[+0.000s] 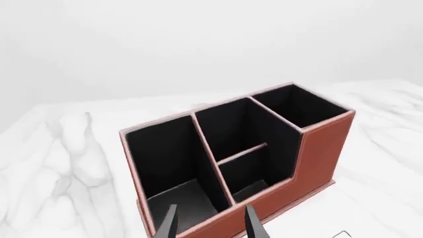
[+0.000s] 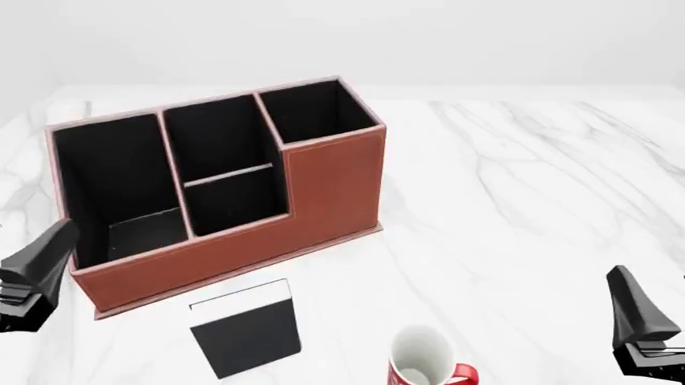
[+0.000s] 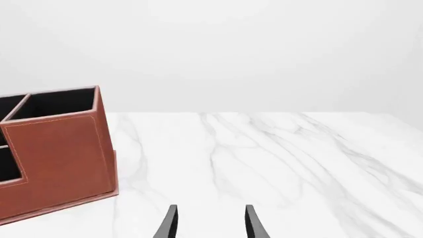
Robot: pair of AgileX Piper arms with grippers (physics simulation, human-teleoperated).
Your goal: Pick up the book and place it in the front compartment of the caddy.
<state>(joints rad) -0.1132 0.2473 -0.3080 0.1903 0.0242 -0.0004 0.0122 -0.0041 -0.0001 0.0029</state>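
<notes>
The left gripper [image 1: 208,225] stands with its fingers spread and nothing between them, hovering above the caddy's low front wall and looking down into its compartments; in the front view its body sits at the table's near left edge. The right gripper [image 3: 208,223] is likewise spread and empty, over bare marble toward the near right side, well apart from every object. The book [image 2: 246,327] lies on the table [image 2: 514,200] near the near edge, left of centre, just in front of the caddy [image 2: 321,180] and apart from it; whether it lies flat or stands slightly raised cannot be told for certain. A red-and-white mug [image 2: 423,361] stands just to the book's right, at the near edge. The step in hand appears to be the approach to the book, not yet gripped. The left arm is the closer and seems the better choice. Recommended: descend over the book's narrower span, close across the page edges, and keep clear of the mug. The low front compartments lie directly behind the book, so lift should clear the stitched rim before lowering.
</notes>
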